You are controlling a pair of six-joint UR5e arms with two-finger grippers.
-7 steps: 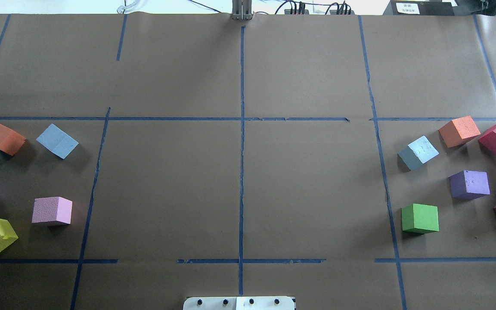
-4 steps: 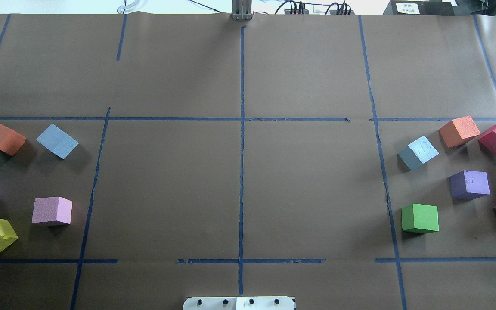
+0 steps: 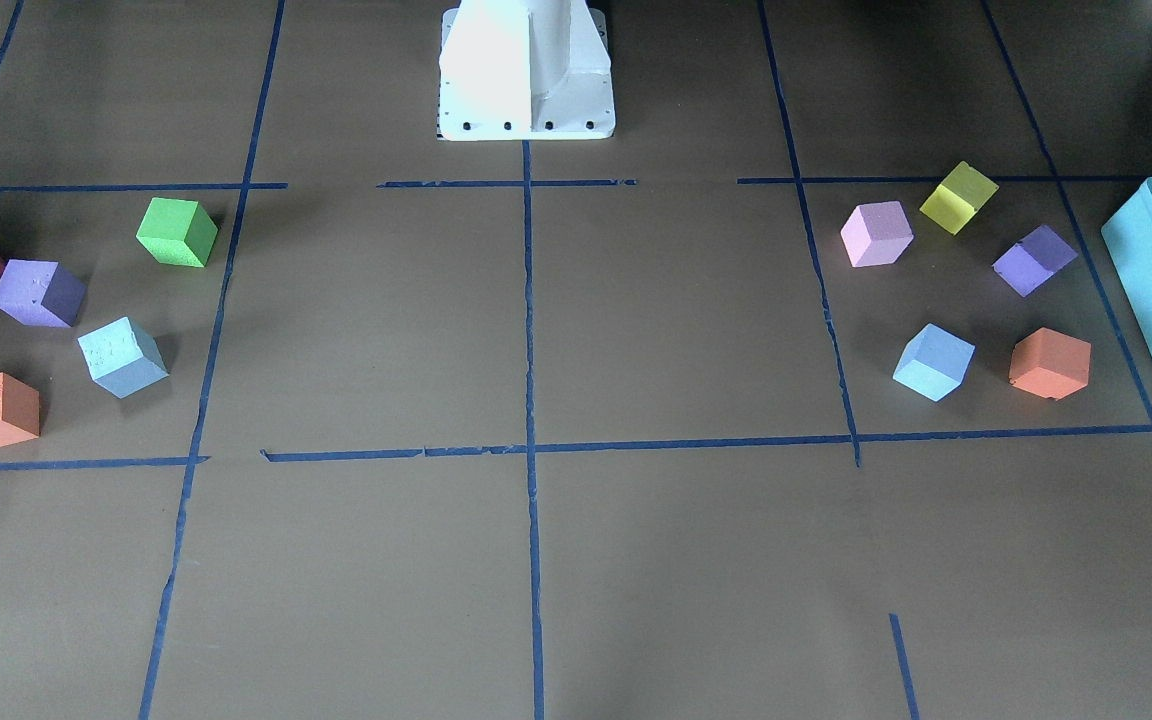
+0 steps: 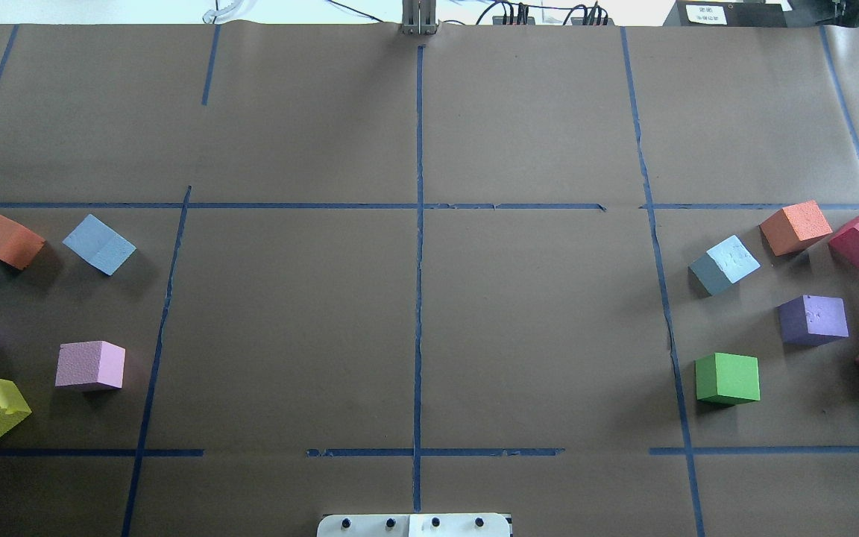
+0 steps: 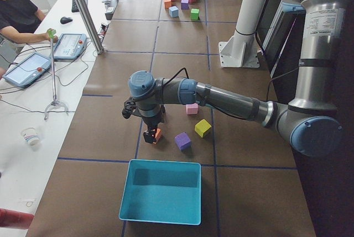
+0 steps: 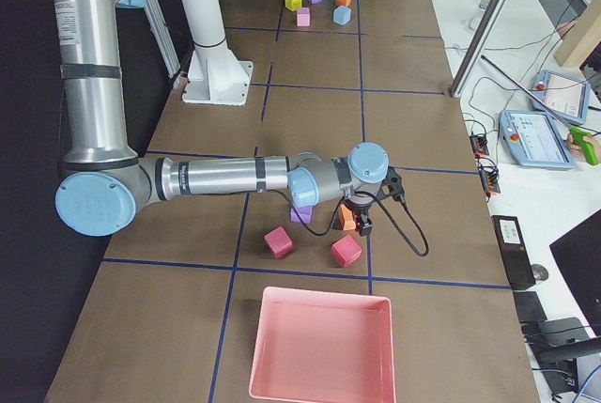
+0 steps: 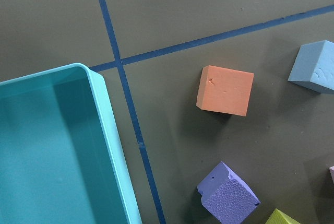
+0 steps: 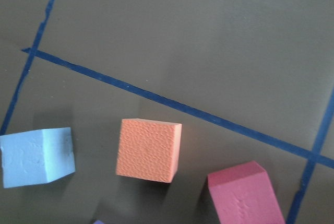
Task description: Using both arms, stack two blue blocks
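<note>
left claw [image 5: 150, 136] cannot tell | right claw [image 6: 362, 225] cannot tell | left blue block [image 4: 99, 244], right blue block [image 4: 725, 264] well apart

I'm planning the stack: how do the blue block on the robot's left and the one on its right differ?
The left blue block has a smooth-looking top; the right blue block has a pitted one. The left blue block has a pink block on its robot side; the right blue block, a green block. Both are like-sized pale cubes, lying ungripped.
</note>
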